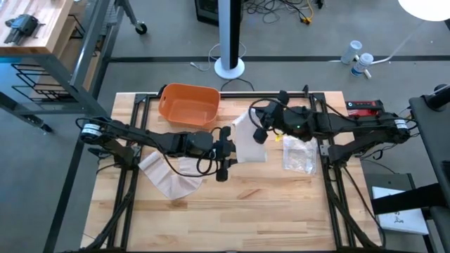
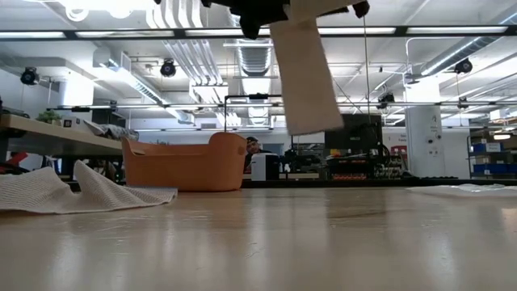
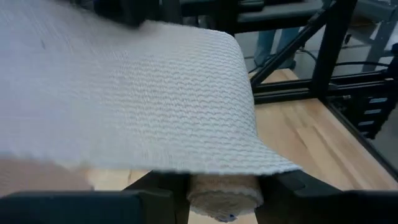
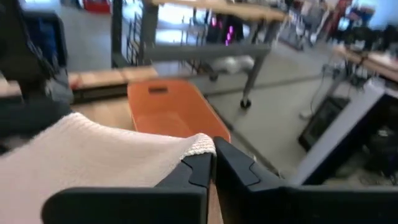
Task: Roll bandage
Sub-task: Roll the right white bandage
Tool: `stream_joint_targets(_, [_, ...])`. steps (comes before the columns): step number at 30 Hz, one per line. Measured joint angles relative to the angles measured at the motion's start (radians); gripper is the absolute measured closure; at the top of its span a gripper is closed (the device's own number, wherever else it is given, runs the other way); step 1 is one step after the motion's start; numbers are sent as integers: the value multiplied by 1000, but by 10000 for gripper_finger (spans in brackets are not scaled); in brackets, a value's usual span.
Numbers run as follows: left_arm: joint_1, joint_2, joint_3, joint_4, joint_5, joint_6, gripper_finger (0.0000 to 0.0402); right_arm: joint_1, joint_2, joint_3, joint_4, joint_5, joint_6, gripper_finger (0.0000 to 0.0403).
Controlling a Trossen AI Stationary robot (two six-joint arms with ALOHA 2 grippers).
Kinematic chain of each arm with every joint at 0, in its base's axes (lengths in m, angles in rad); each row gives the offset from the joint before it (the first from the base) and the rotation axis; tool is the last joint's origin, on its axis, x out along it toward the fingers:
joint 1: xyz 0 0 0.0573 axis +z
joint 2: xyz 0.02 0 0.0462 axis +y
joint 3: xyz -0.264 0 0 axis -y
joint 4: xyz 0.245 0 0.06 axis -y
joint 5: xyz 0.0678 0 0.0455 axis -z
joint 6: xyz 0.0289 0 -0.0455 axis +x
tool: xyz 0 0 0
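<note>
A white woven bandage [image 1: 247,138] is held above the table between my two grippers. In the low view it hangs clear of the tabletop as a flat strip [image 2: 303,73]. My left gripper [image 1: 223,152], over the table's middle, is shut on the bandage's rolled part [image 3: 224,196], and the loose strip [image 3: 124,93] runs away from the roll. My right gripper [image 4: 211,165], a little farther back and to the right [image 1: 259,133], is shut on the strip's other end. My left gripper has the rolled part of the bandage [image 3: 225,186] between its two fingers [image 3: 298,190], one on either side of the roll. The roll is lifted clear of the table, and the strip leads off from it toward my right gripper. My right gripper pinches the strip's end edge near a corner [image 4: 200,147] between its two shut fingertips. That end is held high above the table, and the cloth spreads away from the fingers toward my left gripper.
An orange basket [image 1: 188,105] stands at the far side, left of centre. A crumpled mesh cloth [image 1: 169,176] lies on the table at the left. A clear plastic bag [image 1: 299,154] lies at the right. Bare wood is at the near side.
</note>
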State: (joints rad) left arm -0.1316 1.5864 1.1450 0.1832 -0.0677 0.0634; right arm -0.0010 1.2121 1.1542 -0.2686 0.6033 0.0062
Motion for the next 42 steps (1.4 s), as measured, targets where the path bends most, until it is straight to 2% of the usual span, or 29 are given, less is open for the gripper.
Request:
stream_joint_targets(8, [-33, -39, 0, -96, 19, -76, 285, 3, -2, -3, -212, -14, 70, 299])
stream_joint_targets(12, [-45, -54, 0, -179, 27, -150, 285, 12, -13, -3, -273, -126, 53, 247])
stream_joint_targets(17, [-45, -73, 0, -254, 90, -310, 285, 44, -46, -4, -321, -259, 11, 199])
stream_joint_targets(23, [-44, -84, 0, -259, 183, -468, 285, 161, -69, -4, -321, -318, -83, 175])
stream_joint_targets(28, [-43, -153, 0, -320, 200, -538, 285, 299, -119, -40, -335, -300, -19, 179])
stream_joint_targets(30, [-44, -184, 0, -322, 200, -547, 285, 358, -150, -110, -256, -242, 3, 183])
stream_joint_targets(34, [-44, -236, -2, -326, 201, -582, 285, 416, -178, -307, 60, -137, 26, 187])
stream_joint_targets(39, [-44, -300, -2, -326, 209, -578, 285, 404, -93, -530, 693, -132, -52, 184])
stream_joint_targets(42, [-44, -317, -2, -326, 209, -577, 285, 384, -16, -569, 901, -132, -93, 184])
